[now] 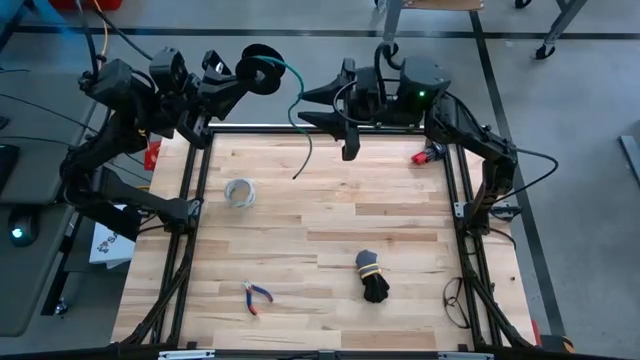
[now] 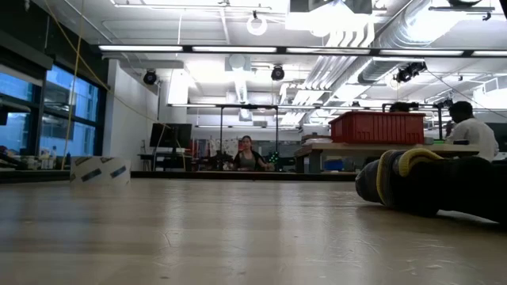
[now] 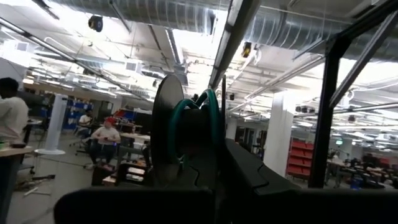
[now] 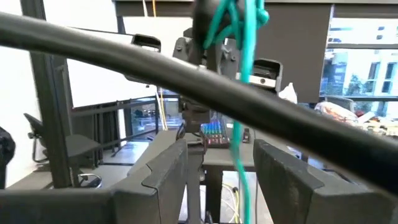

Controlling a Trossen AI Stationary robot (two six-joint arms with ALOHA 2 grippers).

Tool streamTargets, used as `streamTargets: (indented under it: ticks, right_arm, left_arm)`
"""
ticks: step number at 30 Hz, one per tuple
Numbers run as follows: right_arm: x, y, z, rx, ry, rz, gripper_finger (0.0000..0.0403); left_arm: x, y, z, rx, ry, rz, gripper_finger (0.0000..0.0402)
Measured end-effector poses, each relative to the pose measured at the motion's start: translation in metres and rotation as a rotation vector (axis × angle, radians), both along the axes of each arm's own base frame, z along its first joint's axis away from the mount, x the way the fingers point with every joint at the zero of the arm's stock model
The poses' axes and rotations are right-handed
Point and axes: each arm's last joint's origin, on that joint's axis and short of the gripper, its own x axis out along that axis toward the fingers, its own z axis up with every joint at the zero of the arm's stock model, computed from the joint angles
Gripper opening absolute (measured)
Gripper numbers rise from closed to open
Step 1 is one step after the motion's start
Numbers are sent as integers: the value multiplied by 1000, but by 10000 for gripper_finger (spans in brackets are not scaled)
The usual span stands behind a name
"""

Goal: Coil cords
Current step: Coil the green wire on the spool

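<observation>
Left tool [image 1: 243,72] grips spool of green cord [image 1: 262,72] above wooden table [image 1: 320,230].

Wood table [image 1: 330,215] w/ pale ring [image 1: 239,193], pliers [image 1: 256,297], black cord bundle [image 1: 373,277], red item [image 1: 428,155] at far edge.

Your overhead view is evenly lit, with soft shadows on the counter [image 1: 330,220]. At counter height, ceiling lights [image 2: 333,16] glare white and the near wood blurs. Your left wrist view is backlit; close parts turn dark and unfocused.
</observation>
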Motion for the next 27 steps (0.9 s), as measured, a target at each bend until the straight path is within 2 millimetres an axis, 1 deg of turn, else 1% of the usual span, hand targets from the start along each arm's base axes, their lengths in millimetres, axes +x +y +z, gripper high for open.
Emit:
streamTargets:
  ticks: [8,10,15,18,22,27]
  right_arm:
    - [0,1,0,4,-4,12,175]
    - [0,3,0,3,-4,18,164]
    - [0,4,0,-2,-5,24,113]
    - [0,5,2,-8,-20,23,91]
    - [0,5,3,-12,-34,23,79]
    - [0,5,3,-8,-30,24,79]
  left_arm:
    - [4,0,2,3,-30,-16,2]
    - [4,0,1,2,-29,-16,2]
    - [4,0,2,-4,-33,-19,2]
    - [4,0,2,-5,-35,-17,1]
    - [6,1,1,-6,-34,-15,1]
    - [10,1,0,-10,-25,-14,1]
